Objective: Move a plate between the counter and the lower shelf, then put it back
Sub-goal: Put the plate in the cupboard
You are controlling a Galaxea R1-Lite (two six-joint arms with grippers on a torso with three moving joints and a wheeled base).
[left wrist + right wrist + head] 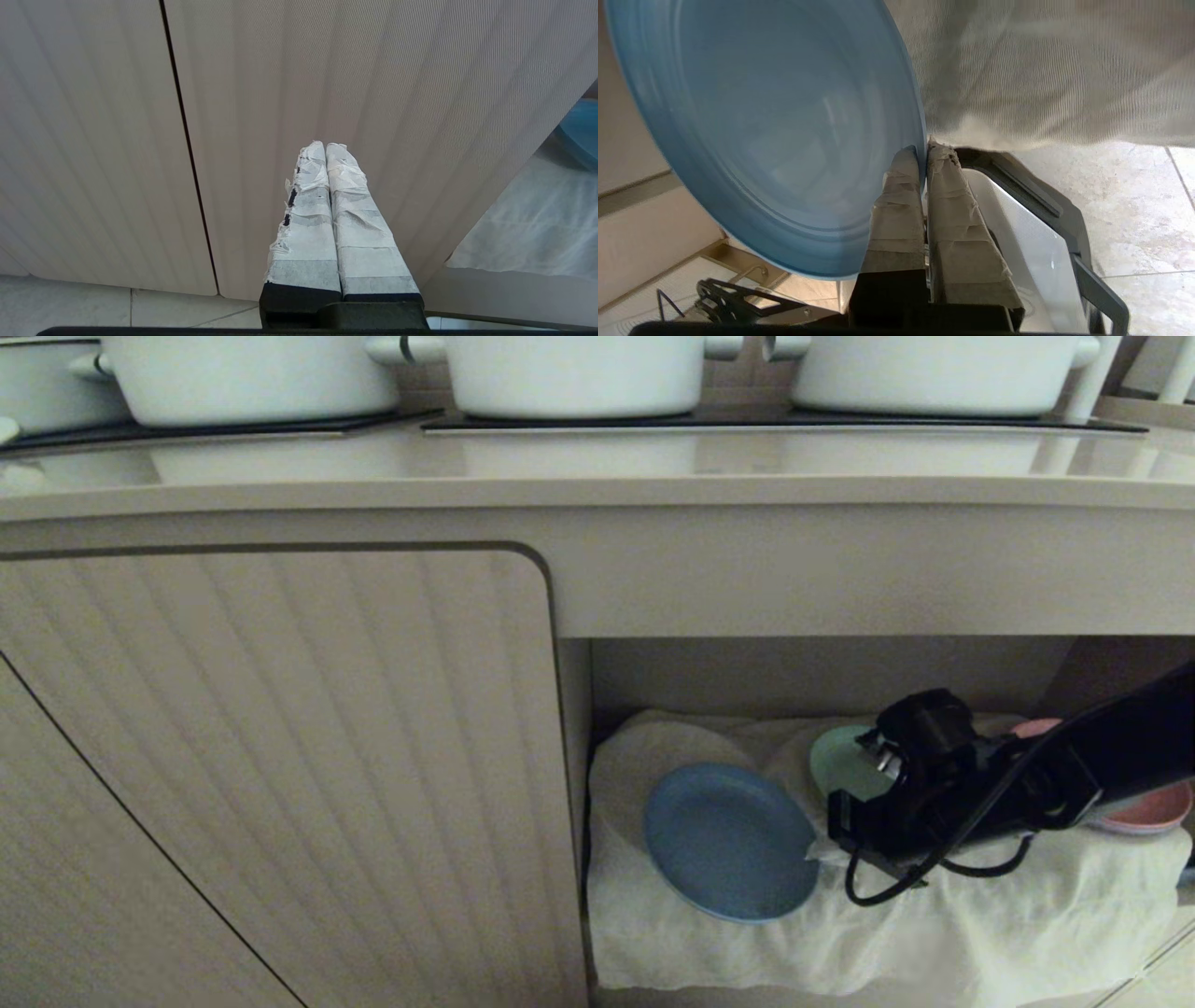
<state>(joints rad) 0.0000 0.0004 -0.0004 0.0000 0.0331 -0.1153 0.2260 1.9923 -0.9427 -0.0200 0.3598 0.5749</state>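
While clamped—right gripper (pixel 923 156) (jaws) pinches plate (pixel 775 140).

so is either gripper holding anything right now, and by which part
The right gripper is shut on the rim of the round light-blue plastic plate. The left gripper is shut on nothing.

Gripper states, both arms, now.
Left gripper: closed, empty, facing the ribbed cabinet door.
Right gripper: closed on the rim of the light-blue plate at the lower shelf.

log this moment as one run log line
right gripper: shut on plate rim | plate: tilted over lower shelf cloth | left gripper: shut, idle by cabinet door
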